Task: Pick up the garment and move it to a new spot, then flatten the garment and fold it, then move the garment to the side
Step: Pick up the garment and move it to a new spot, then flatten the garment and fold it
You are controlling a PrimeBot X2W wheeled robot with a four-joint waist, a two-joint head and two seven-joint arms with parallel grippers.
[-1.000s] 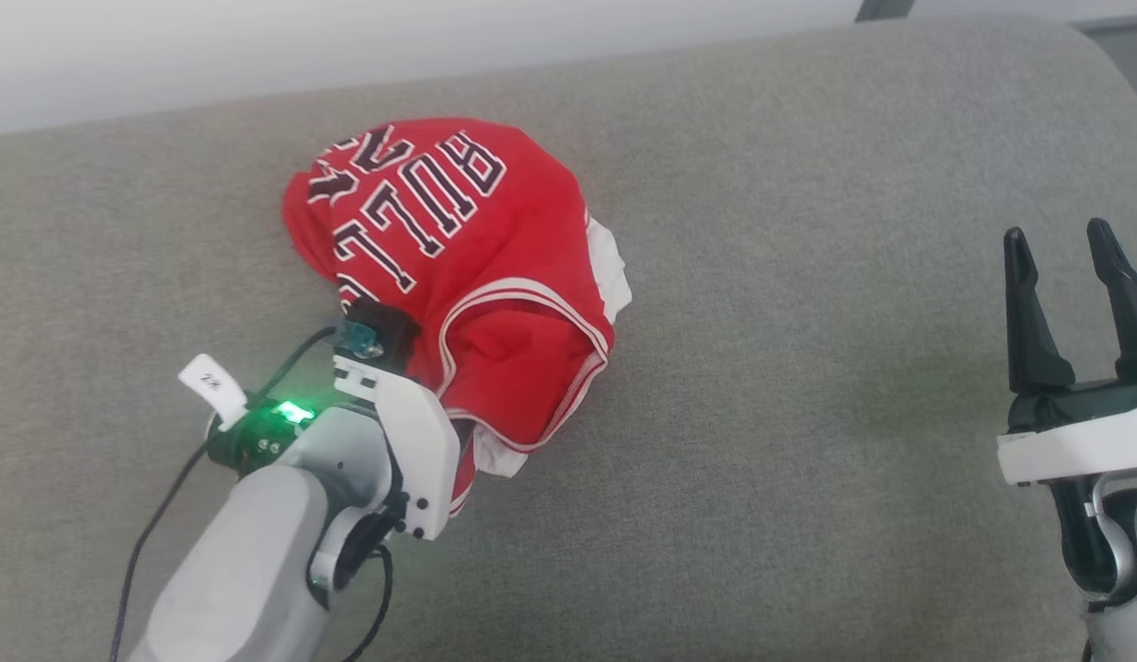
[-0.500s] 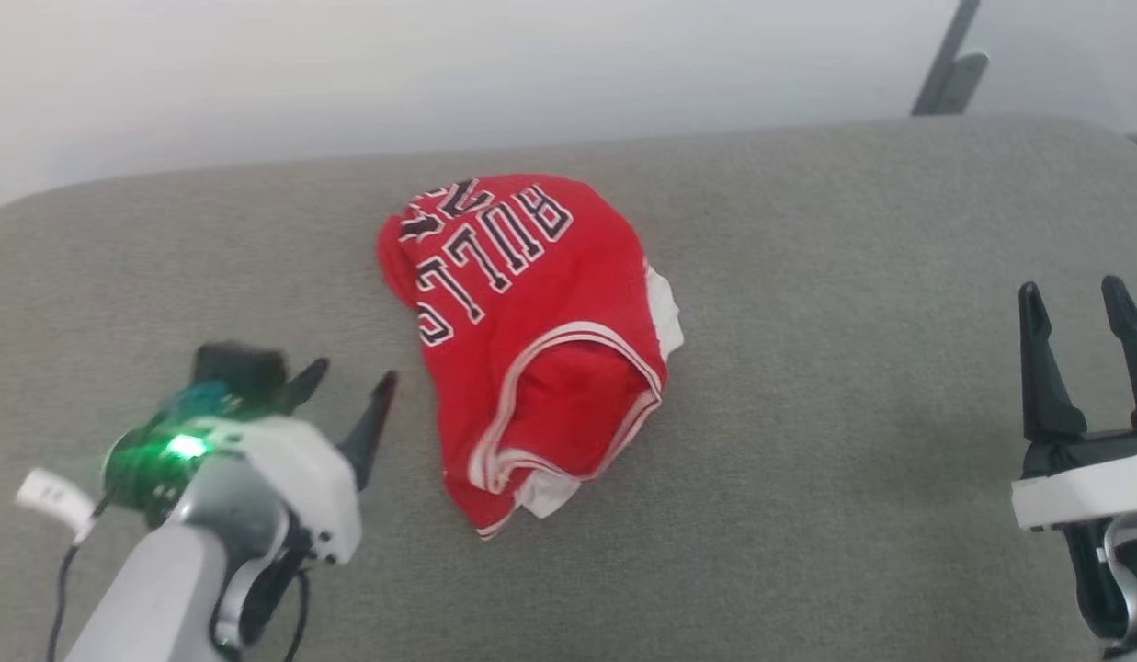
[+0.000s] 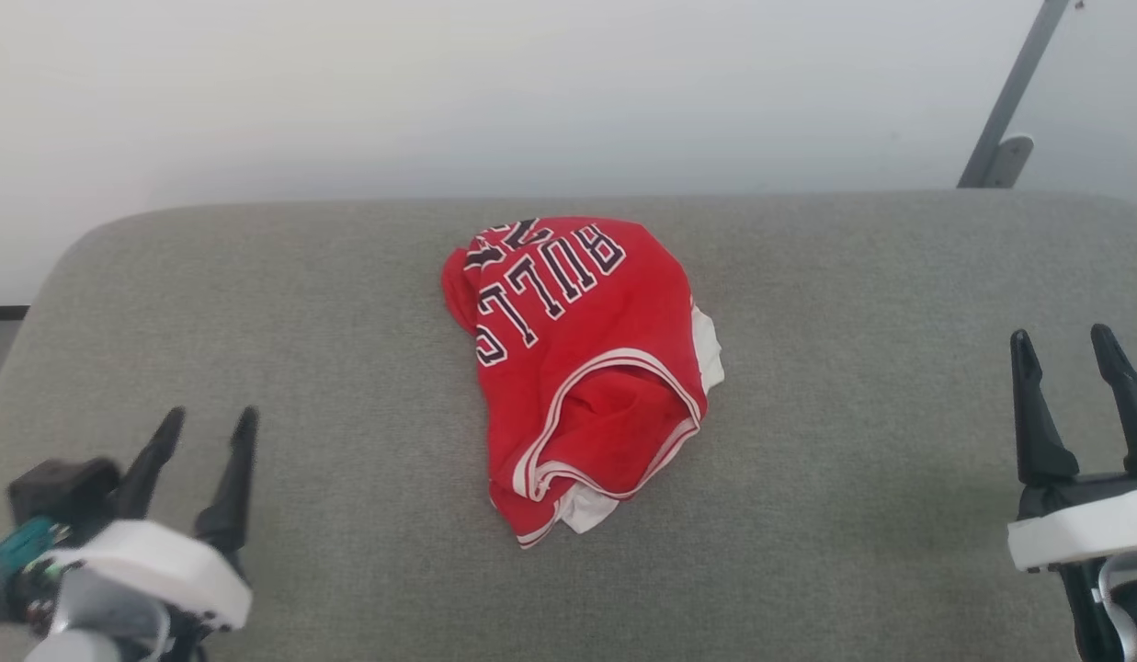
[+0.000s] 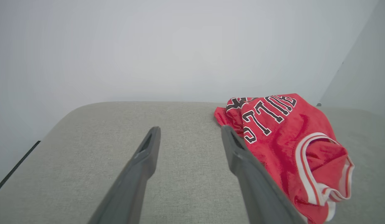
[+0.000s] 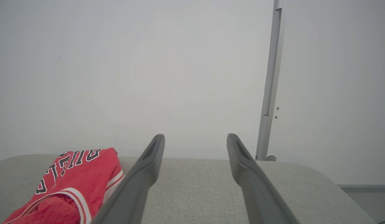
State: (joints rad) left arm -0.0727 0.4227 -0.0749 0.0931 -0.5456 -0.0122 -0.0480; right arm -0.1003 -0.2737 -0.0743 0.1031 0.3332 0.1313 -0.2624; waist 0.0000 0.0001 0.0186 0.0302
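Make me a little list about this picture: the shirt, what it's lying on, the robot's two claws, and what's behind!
shirt: red jersey shirt with black white-edged "BULLS" lettering, bunched up, not spread flat
lies on: grey fabric cushion, around the middle
left gripper: open, empty, off to the shirt's left, not touching it
right gripper: open, empty, far off to the shirt's right
behind: pale wall, slanted grey metal pole

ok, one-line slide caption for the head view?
Crumpled red jersey on the grey cushion, open left gripper and open right gripper clear of it on either side.
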